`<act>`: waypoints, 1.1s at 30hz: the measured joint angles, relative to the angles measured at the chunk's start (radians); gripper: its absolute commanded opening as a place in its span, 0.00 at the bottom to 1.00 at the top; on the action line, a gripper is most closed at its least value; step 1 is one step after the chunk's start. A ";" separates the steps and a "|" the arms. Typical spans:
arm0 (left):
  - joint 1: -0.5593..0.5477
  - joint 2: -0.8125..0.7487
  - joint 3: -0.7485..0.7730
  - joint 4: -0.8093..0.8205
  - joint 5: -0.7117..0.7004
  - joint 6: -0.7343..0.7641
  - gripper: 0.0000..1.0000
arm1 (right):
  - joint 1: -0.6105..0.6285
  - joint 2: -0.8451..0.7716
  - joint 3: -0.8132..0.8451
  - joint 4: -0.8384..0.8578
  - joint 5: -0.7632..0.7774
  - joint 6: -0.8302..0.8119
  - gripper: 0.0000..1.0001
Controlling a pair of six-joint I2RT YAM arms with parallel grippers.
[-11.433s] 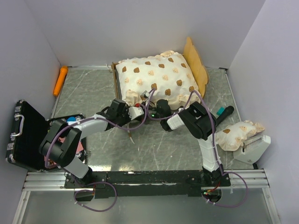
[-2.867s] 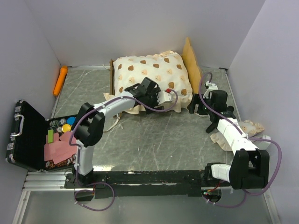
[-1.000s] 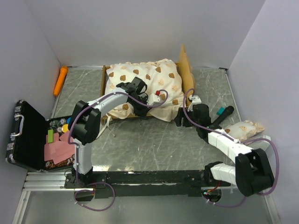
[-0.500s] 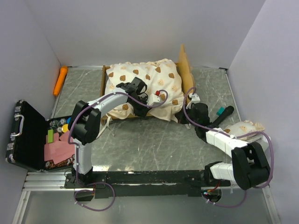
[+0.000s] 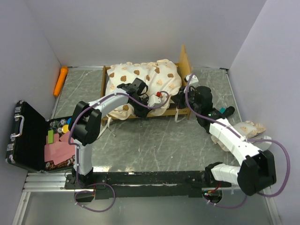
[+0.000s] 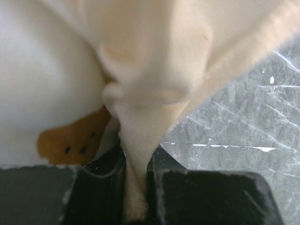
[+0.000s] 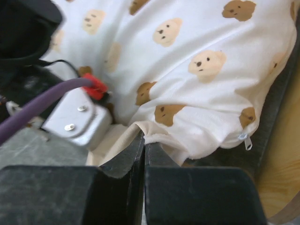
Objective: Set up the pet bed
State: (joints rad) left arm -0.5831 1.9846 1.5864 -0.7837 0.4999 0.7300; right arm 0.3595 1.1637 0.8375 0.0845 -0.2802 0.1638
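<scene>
Grippers numbered two: left gripper (image 6: 134, 166) pinched the ruffle of the single mattress (image 5: 140, 76); right gripper (image 7: 144, 143) stood fully closed at its edge. One pillow (image 5: 243, 128) lay well apart.

no legible text, labels or numbers

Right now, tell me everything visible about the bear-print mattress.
The mattress is a puffy cream cushion printed with tan and brown bear faces, with a plain ruffled hem and a zipper. It lies rumpled in the wooden bed frame, its near side spilling over the rail. The left claw pinches a fold of hem; the right claw is shut on the hem's edge.
</scene>
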 measured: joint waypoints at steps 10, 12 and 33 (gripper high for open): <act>0.000 0.000 0.000 -0.002 0.000 0.002 0.01 | -0.004 0.081 0.044 -0.121 0.137 -0.050 0.03; 0.000 0.000 0.003 -0.003 0.001 -0.001 0.01 | -0.004 0.105 0.059 -0.147 0.125 -0.062 0.23; -0.010 0.010 0.098 -0.056 0.029 -0.100 0.01 | 0.156 -0.241 -0.376 0.072 0.215 -0.055 0.63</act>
State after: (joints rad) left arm -0.5926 1.9942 1.6844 -0.8402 0.5293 0.6300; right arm 0.5156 0.9226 0.4614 0.1562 -0.0654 0.1085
